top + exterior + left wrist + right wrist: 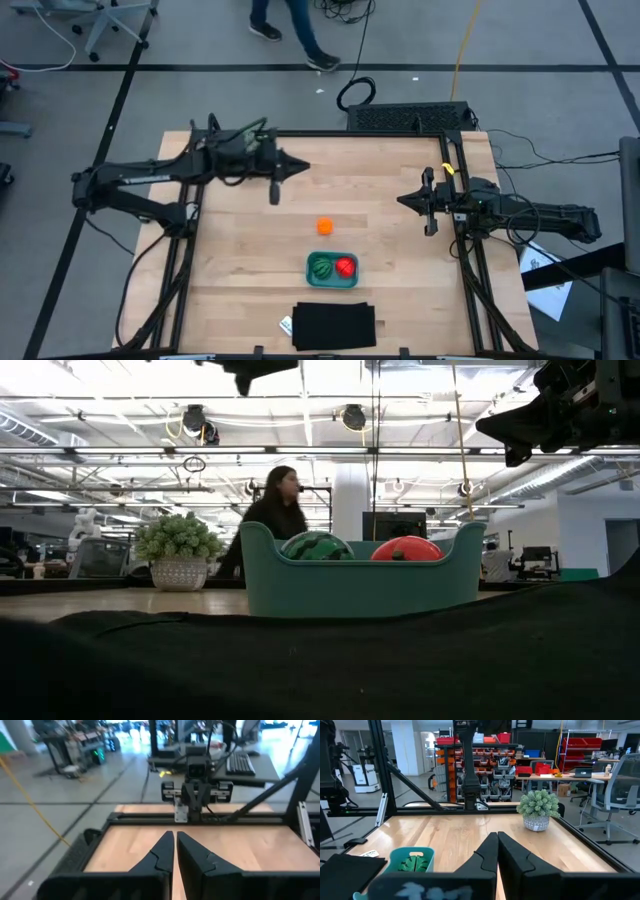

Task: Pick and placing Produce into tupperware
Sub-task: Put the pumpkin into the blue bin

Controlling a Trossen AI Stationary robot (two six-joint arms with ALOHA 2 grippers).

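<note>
The teal tupperware (332, 269) sits near the table's near edge and holds the dark green striped piece (321, 267) and the red piece (345, 266); both also show over its rim in the low view (360, 582). The orange round piece (325, 227) lies on the bare wood just beyond the tupperware. My left gripper (303, 167) hovers high over the far left part of the table, shut and empty (175, 838). My right gripper (402, 200) hovers at the right side, shut and empty (497, 840).
A black flat rectangle (334, 326) lies at the near edge with a small white tag (285, 325) beside it. A pale-green plant in a white pot (538, 809) stands at the table's side. A person (272, 510) is in the room beyond the table.
</note>
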